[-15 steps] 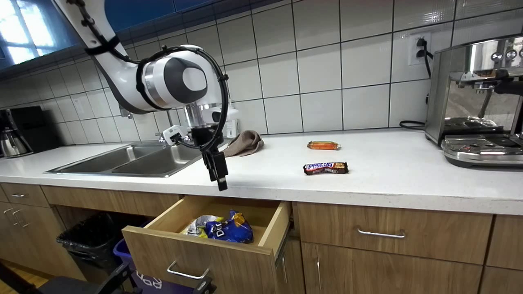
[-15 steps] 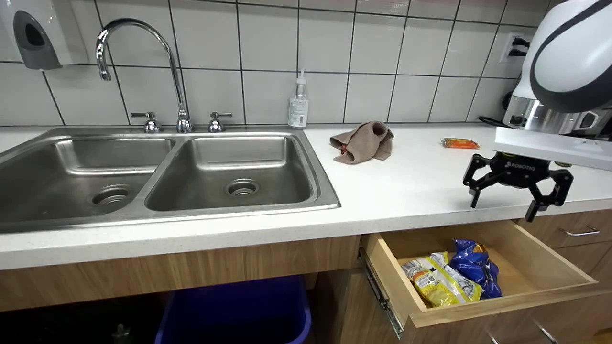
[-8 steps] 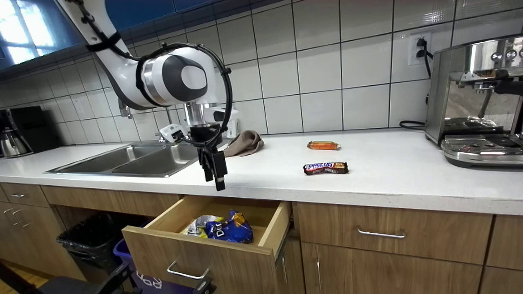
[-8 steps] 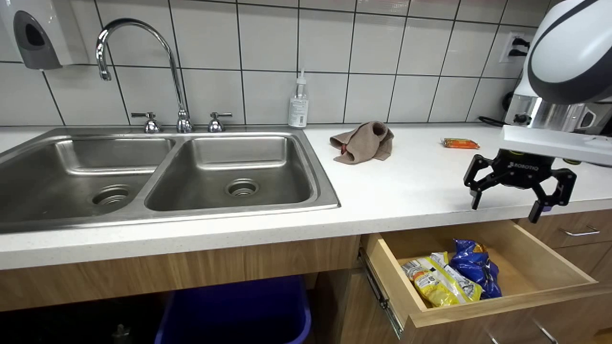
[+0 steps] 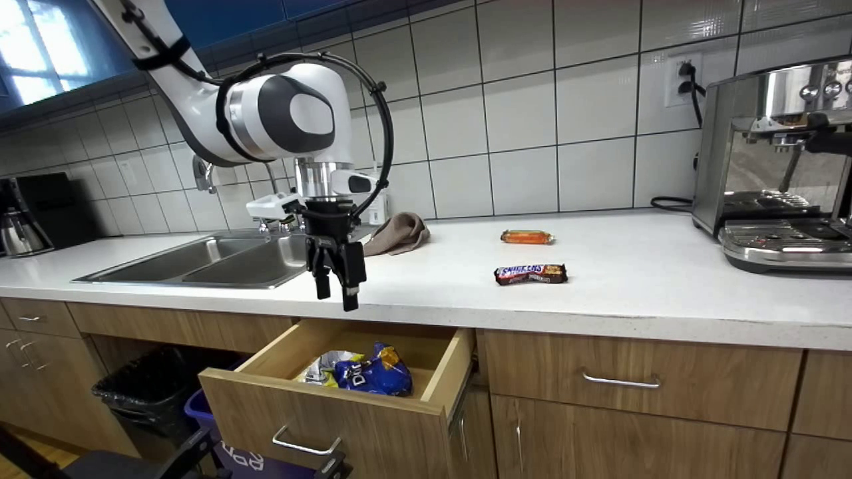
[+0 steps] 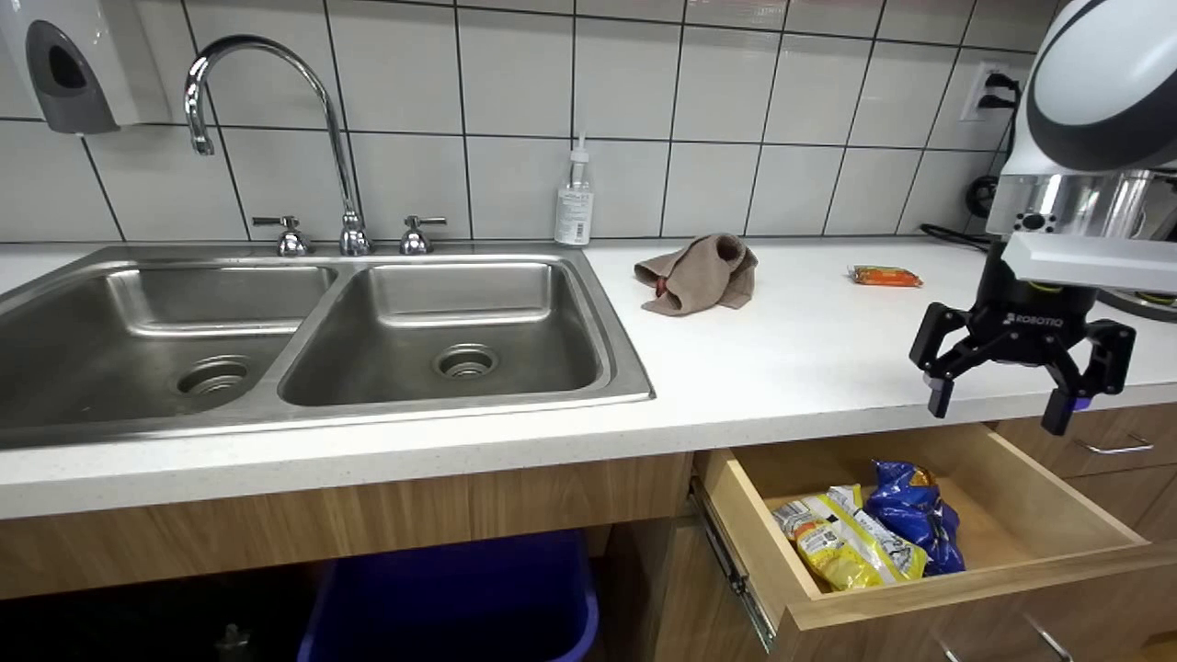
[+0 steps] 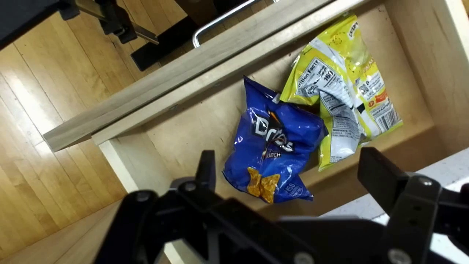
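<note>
My gripper [image 5: 337, 299] hangs pointing down above an open wooden drawer [image 5: 319, 392], about level with the counter's front edge. It is open and empty, its two black fingers wide apart in an exterior view [image 6: 998, 414] and in the wrist view [image 7: 288, 165]. Below it in the drawer lie a blue Doritos bag [image 7: 274, 146] and a yellow and white snack bag [image 7: 344, 84], side by side and touching. The bags also show in an exterior view, blue [image 6: 915, 515] and yellow [image 6: 851, 542]. The gripper touches neither bag.
On the white counter [image 5: 632, 293] lie a Snickers bar [image 5: 530, 274], an orange-wrapped bar [image 5: 526, 237] and a brown cloth [image 6: 699, 274]. A double sink [image 6: 607, 368] with a faucet [image 6: 267, 46] and an espresso machine [image 5: 785, 166] stand there. Bins [image 6: 451, 598] are under the counter.
The gripper has turned from tilted to more upright and shifted slightly, left in one exterior view and right in another. It stays open. The bags and drawer have not moved.
</note>
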### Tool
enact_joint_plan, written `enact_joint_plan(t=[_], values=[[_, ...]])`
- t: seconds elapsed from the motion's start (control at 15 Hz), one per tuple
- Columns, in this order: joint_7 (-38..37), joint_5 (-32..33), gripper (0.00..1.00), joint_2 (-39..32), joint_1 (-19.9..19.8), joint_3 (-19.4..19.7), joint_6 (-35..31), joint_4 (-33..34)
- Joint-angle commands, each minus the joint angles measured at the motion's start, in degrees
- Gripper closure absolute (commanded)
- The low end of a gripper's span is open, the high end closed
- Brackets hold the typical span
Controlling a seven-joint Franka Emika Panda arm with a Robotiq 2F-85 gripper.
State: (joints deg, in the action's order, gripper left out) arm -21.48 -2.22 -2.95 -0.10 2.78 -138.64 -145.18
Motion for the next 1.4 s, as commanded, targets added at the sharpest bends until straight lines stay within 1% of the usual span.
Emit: enact_joint_plan(t=[0.0,0.33,0.73,1.13,1.33], values=[[4.1,0.5,0.0,2.4,-0.5,-0.2,3.6,-1.3],[7.4,1.9,0.0,2.8,-0.5,-0.2,5.5,-3.4],[8.6,4.4,0.0,3.5,-0.5,-0.2,6.7,-6.9],[8.5,3.7,0.0,4.8,-0.5,-0.3,5.0,-10.4],[8.1,3.5,0.0,5.0,-0.5,-0.4,3.1,-11.9]])
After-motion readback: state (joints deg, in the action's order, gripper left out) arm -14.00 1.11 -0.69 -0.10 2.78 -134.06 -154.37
